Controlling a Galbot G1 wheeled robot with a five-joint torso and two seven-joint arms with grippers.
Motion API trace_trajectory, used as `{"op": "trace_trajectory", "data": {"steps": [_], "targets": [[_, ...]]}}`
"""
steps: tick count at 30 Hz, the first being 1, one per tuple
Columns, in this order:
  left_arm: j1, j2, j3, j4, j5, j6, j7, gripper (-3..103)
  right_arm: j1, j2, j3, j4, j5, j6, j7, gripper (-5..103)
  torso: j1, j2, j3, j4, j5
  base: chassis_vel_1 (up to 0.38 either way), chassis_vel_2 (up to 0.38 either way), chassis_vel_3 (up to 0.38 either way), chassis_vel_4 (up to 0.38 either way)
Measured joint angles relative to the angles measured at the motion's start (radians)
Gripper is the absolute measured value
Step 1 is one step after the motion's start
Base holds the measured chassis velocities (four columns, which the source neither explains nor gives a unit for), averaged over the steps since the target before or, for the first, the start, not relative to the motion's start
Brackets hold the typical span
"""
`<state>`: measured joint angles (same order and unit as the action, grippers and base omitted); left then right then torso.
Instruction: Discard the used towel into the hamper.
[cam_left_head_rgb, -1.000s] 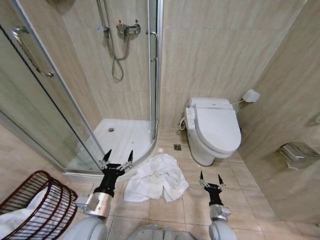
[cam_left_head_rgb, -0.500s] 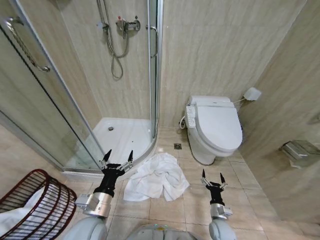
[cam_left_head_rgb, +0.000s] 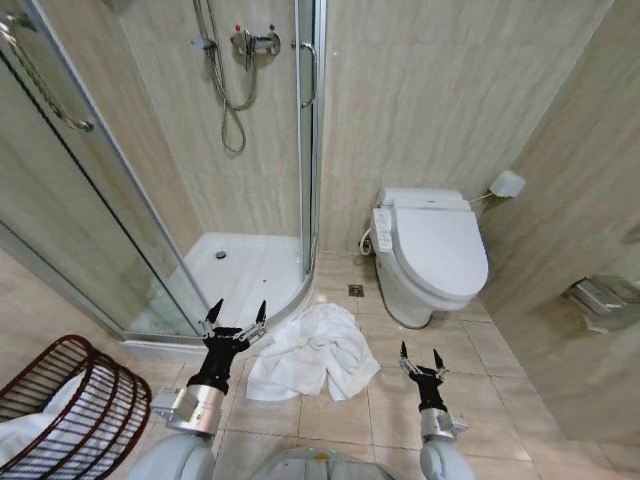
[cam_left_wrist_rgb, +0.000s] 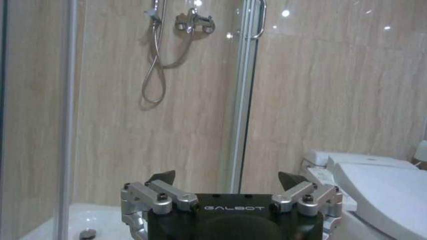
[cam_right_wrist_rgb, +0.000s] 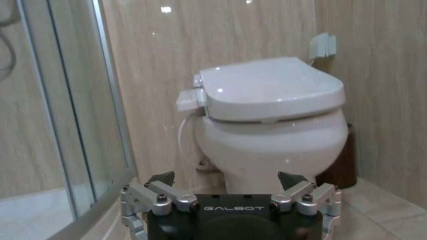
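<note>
A crumpled white towel (cam_left_head_rgb: 314, 352) lies on the tiled floor in front of the shower. The dark-red wire hamper (cam_left_head_rgb: 70, 410) stands at the lower left, tilted, with white cloth inside. My left gripper (cam_left_head_rgb: 236, 312) is open, held up just left of the towel, empty. My right gripper (cam_left_head_rgb: 419, 356) is open too, to the right of the towel and apart from it. In the left wrist view the left gripper (cam_left_wrist_rgb: 227, 177) faces the shower wall. In the right wrist view the right gripper (cam_right_wrist_rgb: 227, 177) faces the toilet.
A glass shower cabin (cam_left_head_rgb: 235, 270) with a white tray fills the back left. A white toilet (cam_left_head_rgb: 428, 252) stands at the back right, a wall-mounted metal box (cam_left_head_rgb: 603, 300) at far right. A floor drain (cam_left_head_rgb: 355, 291) sits between them.
The whole head view has shifted a little to the right and down; the hamper sits farther toward the left edge. The left gripper holds the same pose; the right has turned slightly.
</note>
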<state>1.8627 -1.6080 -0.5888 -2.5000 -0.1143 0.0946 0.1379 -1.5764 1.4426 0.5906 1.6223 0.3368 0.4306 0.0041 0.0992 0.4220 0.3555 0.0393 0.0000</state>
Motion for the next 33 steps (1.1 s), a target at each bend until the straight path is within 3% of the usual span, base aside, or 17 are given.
{"op": "trace_trajectory", "data": {"steps": [7, 9, 17, 23, 33], "targets": [[0.0, 0.0, 0.0, 0.0, 0.0, 0.0, 0.0, 100, -0.002, 0.01, -0.013, -0.011, 0.015, 0.023, 0.016, 100, -0.01, -0.025, -0.015, -0.0001, 0.0, 0.0, 0.0, 0.0, 0.0], [0.0, 0.0, 0.0, 0.0, 0.0, 0.0, 0.0, 100, 0.004, 0.015, -0.02, -0.011, 0.058, 0.027, 0.045, 100, -0.013, -0.033, -0.02, 0.0001, 0.0001, 0.0, 0.0, 0.0, 0.0], [0.0, 0.0, 0.0, 0.0, 0.0, 0.0, 0.0, 100, 0.003, 0.005, -0.026, -0.036, 0.08, 0.061, 0.041, 100, -0.024, -0.06, -0.036, -0.0001, 0.0002, -0.005, 0.01, 0.013, -0.004], [0.0, 0.0, 0.0, 0.0, 0.0, 0.0, 0.0, 100, -0.01, -0.006, -0.013, -0.034, 0.099, 0.04, -0.043, 100, -0.034, -0.087, -0.054, -0.0001, -0.0001, 0.0, 0.0, 0.0, 0.0], [0.0, 0.0, 0.0, 0.0, 0.0, 0.0, 0.0, 100, -0.024, -0.001, -0.006, -0.035, 0.144, 0.022, -0.068, 100, -0.043, -0.119, -0.076, -0.0001, 0.0, 0.0, 0.0, 0.0, 0.0]]}}
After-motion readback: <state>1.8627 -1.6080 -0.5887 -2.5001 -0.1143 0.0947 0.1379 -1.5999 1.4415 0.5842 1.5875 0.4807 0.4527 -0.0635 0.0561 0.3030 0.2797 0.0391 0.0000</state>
